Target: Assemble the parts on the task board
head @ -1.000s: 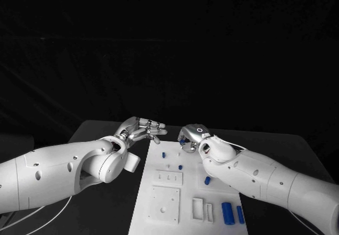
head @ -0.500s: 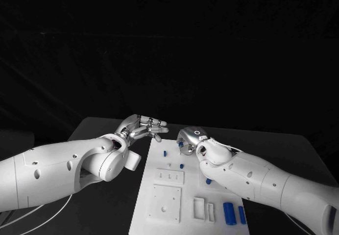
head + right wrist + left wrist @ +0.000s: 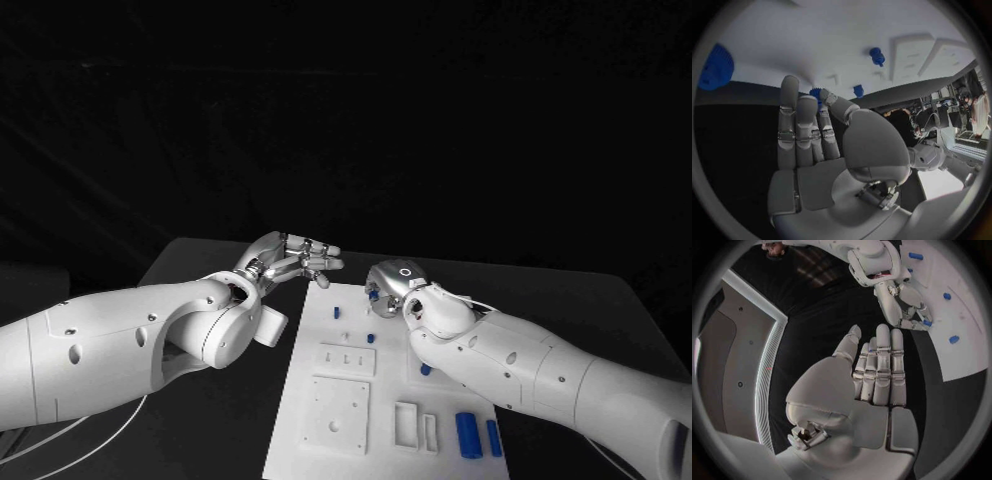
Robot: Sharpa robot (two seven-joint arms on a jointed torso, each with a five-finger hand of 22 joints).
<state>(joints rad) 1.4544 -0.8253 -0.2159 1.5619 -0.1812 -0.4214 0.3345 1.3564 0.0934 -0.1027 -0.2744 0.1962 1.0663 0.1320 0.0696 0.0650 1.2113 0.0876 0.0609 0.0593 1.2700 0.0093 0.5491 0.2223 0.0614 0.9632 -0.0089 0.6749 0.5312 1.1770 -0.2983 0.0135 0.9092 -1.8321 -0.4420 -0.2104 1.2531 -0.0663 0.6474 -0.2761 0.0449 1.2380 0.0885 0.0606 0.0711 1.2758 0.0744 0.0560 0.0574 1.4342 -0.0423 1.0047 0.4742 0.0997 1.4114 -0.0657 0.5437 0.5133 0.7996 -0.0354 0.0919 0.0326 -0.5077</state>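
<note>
While the right hand pinched a blue part over the board's far end, its left hand hovered nearby, fingers apart and empty; a loose pinch could drop it onto the worktop.

From my seat, the far end of the white rectangular task board is crowded: my silver left hand hangs at eleven o'clock above its far left corner, fingers spread, and my silver right hand sits at one o'clock, fingers on a small blue toothed part. Only a narrow gap separates them. Two long blue bars stand at five o'clock. The black table lies bare at three.
</note>
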